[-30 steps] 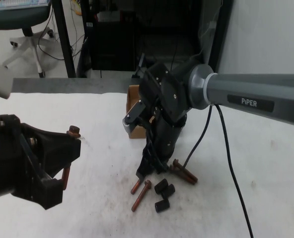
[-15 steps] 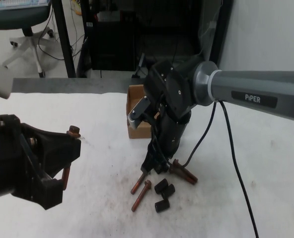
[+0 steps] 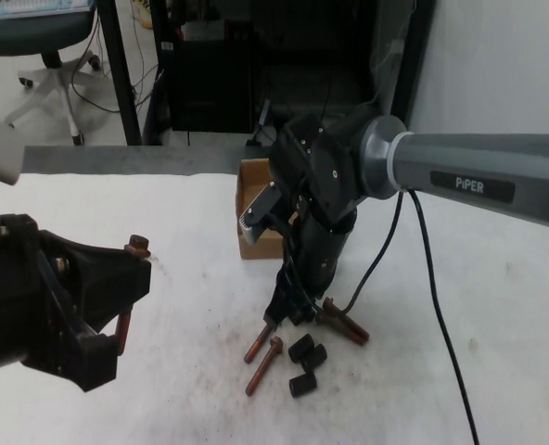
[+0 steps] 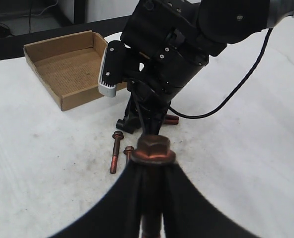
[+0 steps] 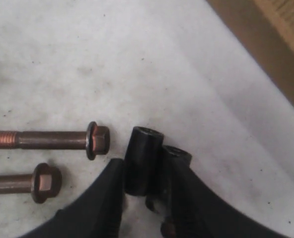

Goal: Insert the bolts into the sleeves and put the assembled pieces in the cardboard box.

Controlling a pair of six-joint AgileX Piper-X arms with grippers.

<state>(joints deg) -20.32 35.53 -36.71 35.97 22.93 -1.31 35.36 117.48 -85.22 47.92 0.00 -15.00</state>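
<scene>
White-covered bench (image 3: 497, 371) carrying a shallow cardboard box (image 3: 253, 243); at its six o'clock lie two copper bolts (image 3: 263, 364), with black sleeves (image 3: 307, 357) at their three o'clock.

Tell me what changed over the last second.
The right arm swung slightly rightward in the high view, uncovering more of the box; the right tool stayed low by the loose bolts and sleeves, which lie unmoved. The left tool still holds its bolt.

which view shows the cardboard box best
The left wrist view: the cardboard box shows nearly whole, open side up, its inside in sight. In the high view the right arm hides much of it; the right wrist view catches one edge.
</scene>
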